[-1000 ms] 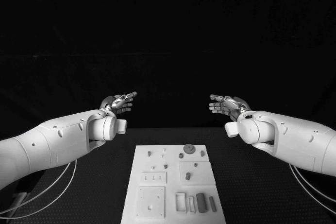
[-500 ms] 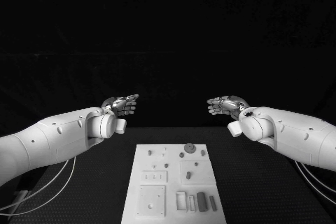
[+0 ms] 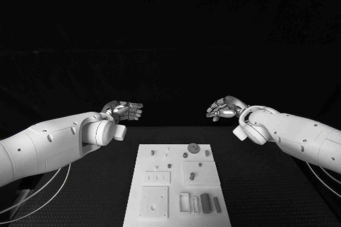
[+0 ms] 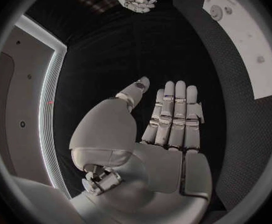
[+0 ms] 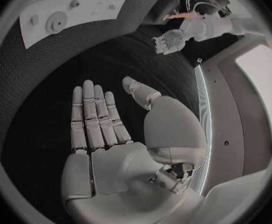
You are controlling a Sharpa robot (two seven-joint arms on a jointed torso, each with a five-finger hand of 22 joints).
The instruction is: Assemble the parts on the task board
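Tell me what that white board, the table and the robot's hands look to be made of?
The task board looks like matte white plastic, smooth with cut recesses, though painted metal is possible. The table seems covered in a black textured mat, finely dimpled. The left hand and right hand look like brushed silvery metal, softly shiny.

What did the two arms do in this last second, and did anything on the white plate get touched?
Only the silver right hand sank a little: the left hand is at about the same height as a second ago, and the two have drawn slightly toward each other. Neither took hold of anything; their fingers lie partly curled and empty. The white task board and the small grey parts on it stayed as they were.
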